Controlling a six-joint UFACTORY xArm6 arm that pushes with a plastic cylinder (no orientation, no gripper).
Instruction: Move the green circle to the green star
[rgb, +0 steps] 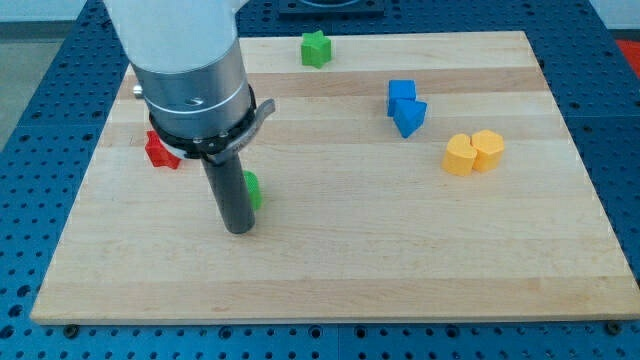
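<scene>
My tip (240, 229), a bare rod with no gripper to open or close, touches the green circle (252, 189) from the view's bottom-left, and the green star (316, 48) sits far up-right.

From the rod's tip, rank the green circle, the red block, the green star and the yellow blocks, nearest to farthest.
From my tip:
1. Green circle, right beside the rod, partly hidden behind it.
2. Red block, toward the view's upper left.
3. Green star, at the view's top edge of the board.
4. Yellow blocks, far on the view's right.
</scene>
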